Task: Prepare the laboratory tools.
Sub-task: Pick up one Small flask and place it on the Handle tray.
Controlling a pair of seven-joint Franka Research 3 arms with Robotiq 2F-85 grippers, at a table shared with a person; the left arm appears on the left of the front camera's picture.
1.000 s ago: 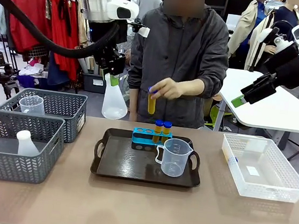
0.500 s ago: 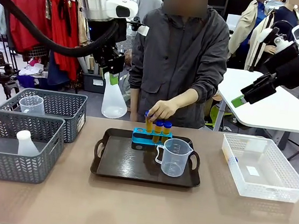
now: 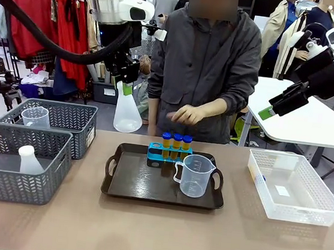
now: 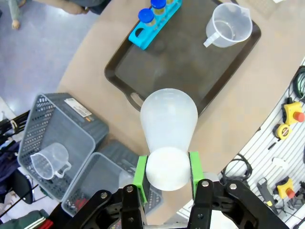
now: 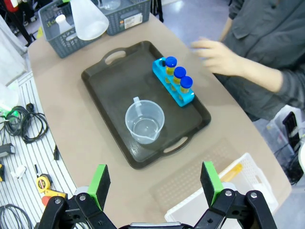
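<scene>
Since a second ago the person's hand [image 3: 186, 113] had seated the third of the tubes [image 3: 177, 139] in the blue rack [image 3: 154, 154] and lifted clear. My left jaws gripped the conical flask [image 3: 127, 116] by its neck, axis upright, base down, high over the left end of the black tray [image 3: 136, 183]. The left arm was nearer. The right jaws stood wide and empty, well off.

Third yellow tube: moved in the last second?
Yes. The tube went down from the person's hand into the blue tube rack, left of the two tubes already standing there; the rack stayed put on the black tray.
</scene>
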